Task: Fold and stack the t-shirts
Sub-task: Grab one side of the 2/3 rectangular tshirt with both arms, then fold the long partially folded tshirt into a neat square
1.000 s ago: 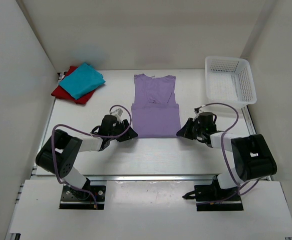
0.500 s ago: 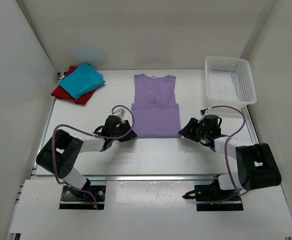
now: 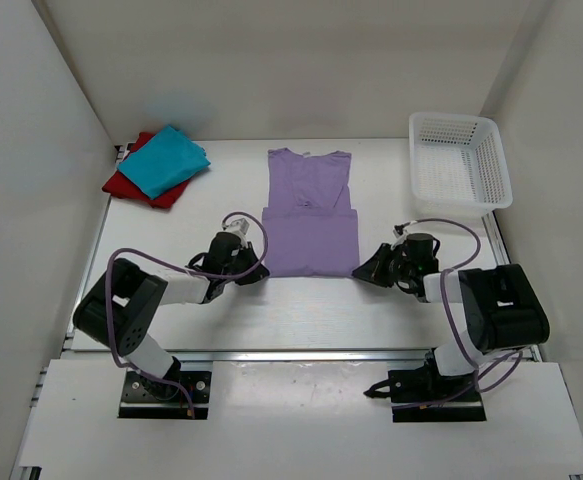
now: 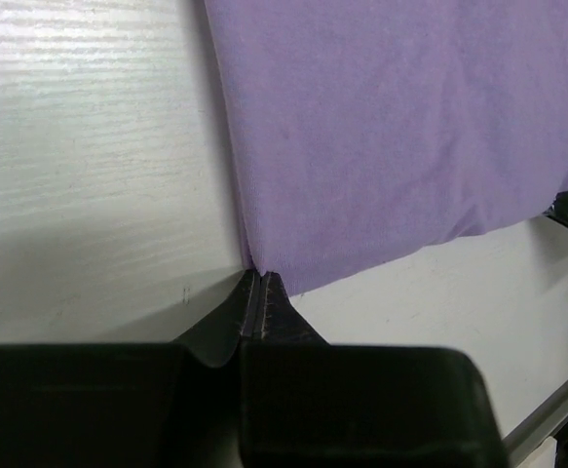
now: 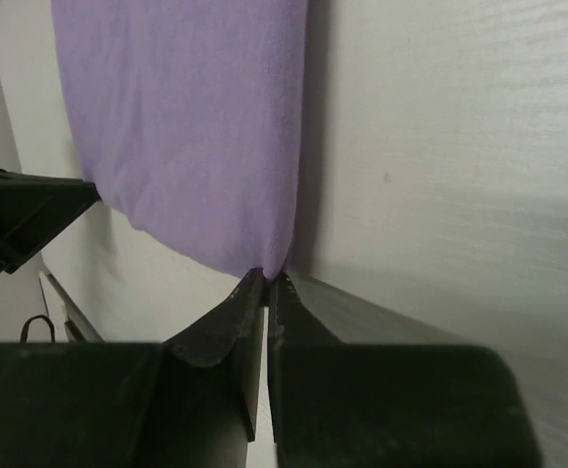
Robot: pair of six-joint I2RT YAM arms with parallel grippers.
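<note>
The left fingers [image 4: 227, 320] are clenched on the near left corner of the purple shirt [image 3: 309, 218], and the bite looks thin: only the very tip of the cloth sits between them. If that arm lifts or pulls away sharply, the corner could slip out and the fold would collapse on that side. The right fingers [image 5: 233, 314] are clenched on the near right corner in the same shallow way, so the same slip is possible there. If one arm travels faster or higher than the other, the near edge would skew and the next fold would land crooked. As the lower half seems to be doubled over already, a pinch that caught only one layer would peel the fold open.

On the bench [image 3: 311, 305], at the far left, a teal shirt [image 3: 163, 160] lies folded on a red shirt [image 3: 121, 184], well apart from both arms. The purple shirt lies flat in the middle, collar away from the robot, its near edge stretched between the two sets of fingers, which meet it low at the corners. The basket [image 3: 458, 160] stands at the far right.
</note>
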